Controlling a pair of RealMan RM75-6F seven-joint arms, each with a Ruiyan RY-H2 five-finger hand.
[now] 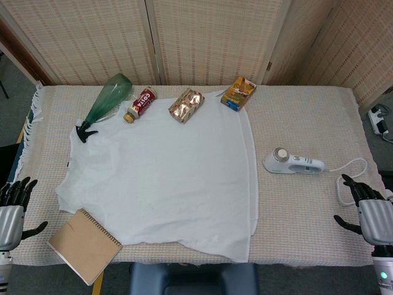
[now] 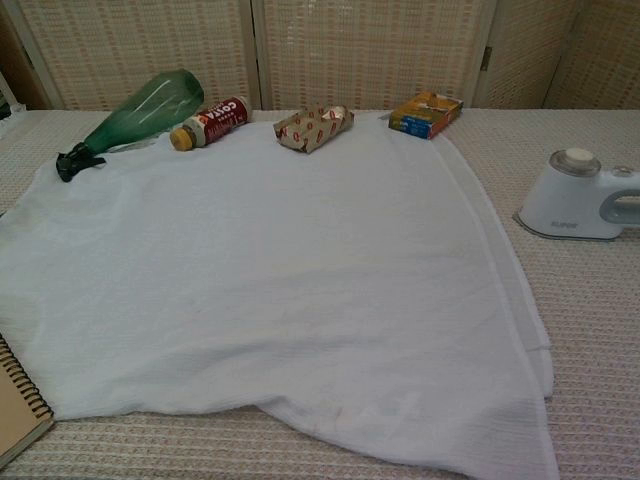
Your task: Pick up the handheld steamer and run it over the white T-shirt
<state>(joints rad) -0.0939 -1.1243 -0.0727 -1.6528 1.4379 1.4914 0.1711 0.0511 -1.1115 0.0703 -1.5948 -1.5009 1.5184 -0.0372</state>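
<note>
Right now both my hands are empty with fingers spread — right hand point(image 1: 367, 209) at the near right, left hand point(image 1: 13, 203) near left. Steamer point(image 1: 293, 162) lies right of the T-shirt point(image 1: 166, 178); its cord point(image 1: 351, 167) could snag my fingers — dragging it.

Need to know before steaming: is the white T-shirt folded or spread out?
Spread out: the T-shirt lies flat and open on the table, its right edge slightly doubled.
</note>
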